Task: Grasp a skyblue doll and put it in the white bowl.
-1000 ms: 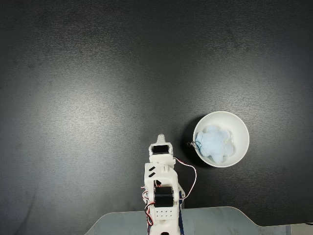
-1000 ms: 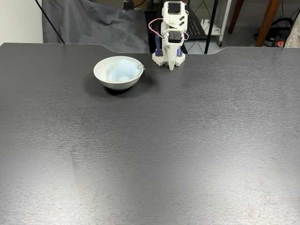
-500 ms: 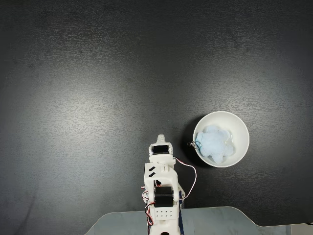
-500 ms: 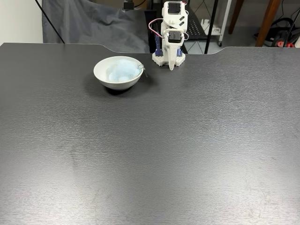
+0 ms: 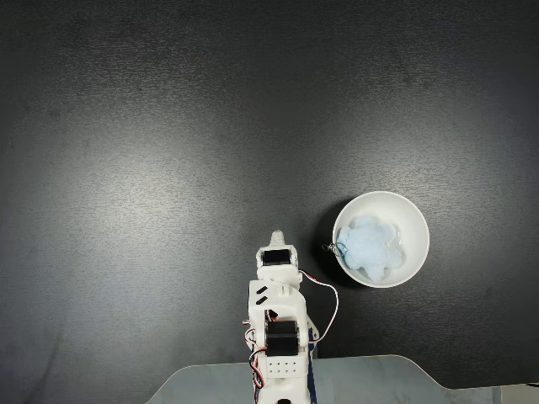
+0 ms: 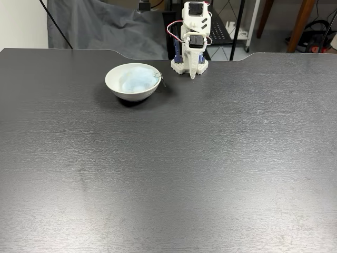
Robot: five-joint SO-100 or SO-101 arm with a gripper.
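The skyblue doll (image 5: 368, 246) lies inside the white bowl (image 5: 413, 220), with its small metal ring hanging over the bowl's left rim. In both fixed views the doll (image 6: 136, 79) fills most of the bowl (image 6: 118, 86). The white arm is folded up over its base. Its gripper (image 5: 276, 236) points down at the table just in front of the base, shut and with nothing in it. From the front the gripper (image 6: 192, 75) is a single white tip, a short way right of the bowl and apart from it.
The black table (image 6: 168, 168) stretches wide in front of the arm. Red and white wires (image 5: 324, 295) loop beside the arm's base. Behind the table edge stand a grey cloth (image 6: 100, 26) and chair legs (image 6: 303, 21).
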